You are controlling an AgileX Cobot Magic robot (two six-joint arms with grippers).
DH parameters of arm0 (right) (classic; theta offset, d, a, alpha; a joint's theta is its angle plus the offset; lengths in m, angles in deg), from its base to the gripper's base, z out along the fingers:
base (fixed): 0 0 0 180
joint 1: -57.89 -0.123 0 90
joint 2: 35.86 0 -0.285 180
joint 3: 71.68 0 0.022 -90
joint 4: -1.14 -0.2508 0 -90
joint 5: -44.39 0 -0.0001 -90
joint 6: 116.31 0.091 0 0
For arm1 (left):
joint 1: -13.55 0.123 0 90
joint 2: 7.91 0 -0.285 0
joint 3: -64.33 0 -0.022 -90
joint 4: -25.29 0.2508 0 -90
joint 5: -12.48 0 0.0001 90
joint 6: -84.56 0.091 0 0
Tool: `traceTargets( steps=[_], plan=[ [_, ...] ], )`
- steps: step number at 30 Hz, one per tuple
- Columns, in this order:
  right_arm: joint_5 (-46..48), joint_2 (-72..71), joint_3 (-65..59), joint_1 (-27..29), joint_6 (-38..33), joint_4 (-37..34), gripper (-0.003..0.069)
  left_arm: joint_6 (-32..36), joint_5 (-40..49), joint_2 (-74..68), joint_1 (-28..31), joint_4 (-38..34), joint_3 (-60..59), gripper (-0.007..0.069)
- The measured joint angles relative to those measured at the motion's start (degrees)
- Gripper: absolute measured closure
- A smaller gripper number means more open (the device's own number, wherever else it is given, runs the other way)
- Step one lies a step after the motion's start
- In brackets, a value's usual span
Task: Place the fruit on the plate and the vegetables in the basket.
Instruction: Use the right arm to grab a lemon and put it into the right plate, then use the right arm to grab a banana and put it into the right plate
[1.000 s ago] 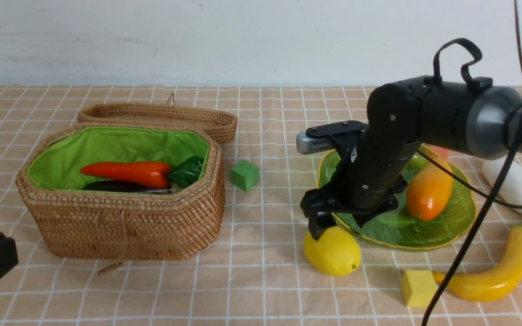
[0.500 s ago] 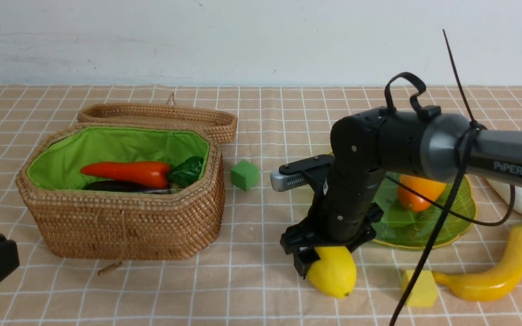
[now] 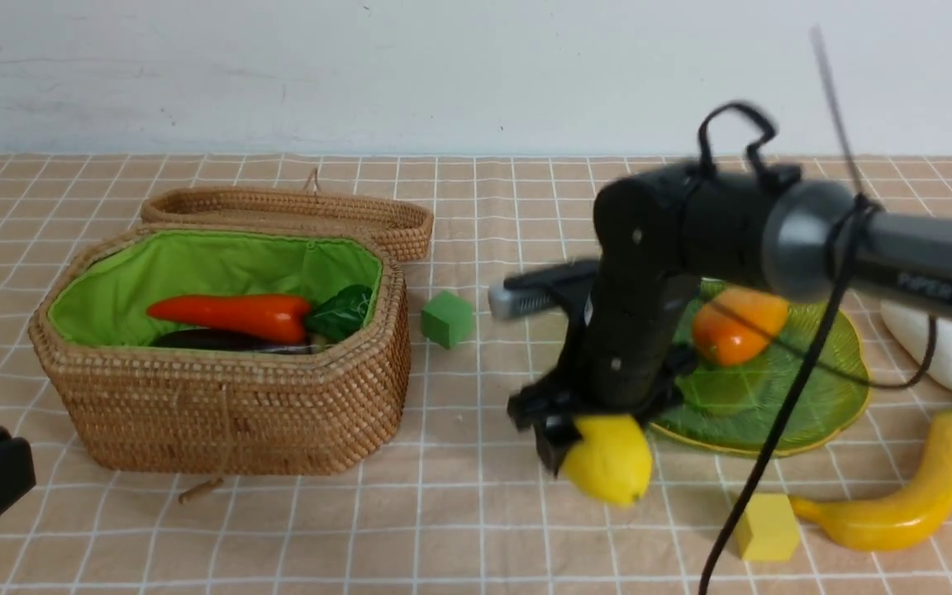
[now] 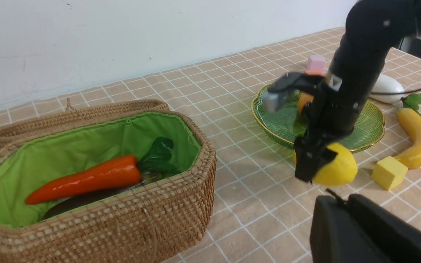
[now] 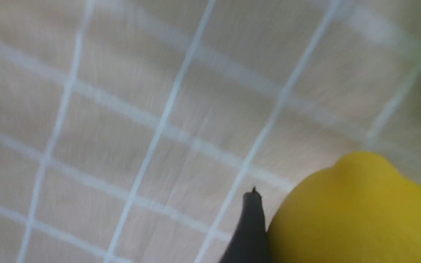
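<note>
While the black right claw [image 3: 600,454] gripped the smooth yellow toy lemon [image 3: 606,464] around its sides, just beside the ribbed green glass plate [image 3: 806,417], the black left claw [image 4: 369,230] sat nearby, its jaws shut! The lemon looked light and firm, perhaps slippery; its fat middle seemed the place to hold. And beyond, on the grey arm [image 3: 922,256], blurred white lettering read "PiPER"!

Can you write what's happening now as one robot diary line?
right gripper: holding lemon | mango: on plate | banana: on table
</note>
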Motion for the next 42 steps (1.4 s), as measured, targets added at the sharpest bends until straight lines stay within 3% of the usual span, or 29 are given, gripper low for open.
traceTargets(
  steps=[6, 10, 13, 17, 21, 25, 29, 30, 32, 35, 36, 37, 39, 42],
  plan=[
    [-8.4, 0.5, 3.9, 8.1, 6.5, 5.6, 0.0084, 0.0, -1.1, 0.0, 0.0, -0.1, 0.0, 0.0585],
    [-12.4, 3.9, 3.9, 11.9, 6.8, 6.0, 0.0084, 0.0, -1.1, 0.0, 0.0, -0.1, 0.0, 0.0585],
    [-13.9, 5.3, 3.8, 13.3, 6.9, 6.0, 0.0075, 0.0, -1.1, 0.0, 0.0, -0.1, 0.0, 0.0585],
    [-13.2, 4.6, 3.9, 13.7, 6.9, 6.1, -0.0017, 0.0, -1.1, 0.0, 0.0, -0.1, 0.0, 0.0585],
    [-9.8, 2.0, 4.4, 13.7, 7.0, 6.0, -0.0015, 0.0, -1.1, 0.0, 0.0, -0.1, 0.0, 0.0585],
    [-2.7, -3.8, 4.4, 13.7, 6.8, 6.8, 0.0055, 0.0, -1.1, 0.0, 0.0, -0.1, 0.0, 0.0583],
    [2.1, -14.9, -4.4, 15.2, 8.9, 11.5, 0.0240, 0.0, -1.1, 0.0, 0.0, -0.1, 0.0, 0.0582],
    [2.1, -16.0, -5.9, 15.6, 9.2, 11.9, 0.0257, 0.0, -1.1, 0.0, 0.0, -0.1, 0.0, 0.0582],
    [0.1, -22.1, -17.0, 20.3, 15.3, 12.9, 0.0338, 0.0, -1.1, 0.0, 0.0, -0.1, 0.0, 0.0582],
    [-3.1, -25.2, -25.4, 25.4, 18.9, 12.1, 0.0358, 0.0, -1.1, 0.0, 0.0, -0.2, 0.0, 0.0582],
    [-6.3, -26.2, -31.4, 30.0, 20.1, 9.3, 0.0347, 0.0, -1.1, 0.0, 0.0, -0.3, 0.0, 0.0582],
    [-6.7, -26.2, -31.9, 30.5, 20.2, 8.8, 0.0347, 0.0, -1.1, 0.0, 0.0, -0.3, 0.0, 0.0582],
    [-11.7, -25.8, -37.2, 34.9, 19.5, 3.1, 0.0286, 0.0, -1.1, 0.0, 0.0, -0.5, 0.0, 0.0582],
    [-17.1, -23.9, -40.2, 37.1, 16.4, -2.1, 0.0201, 0.0, -1.1, 0.0, 0.0, -0.9, 0.0, 0.0582]
  ],
)
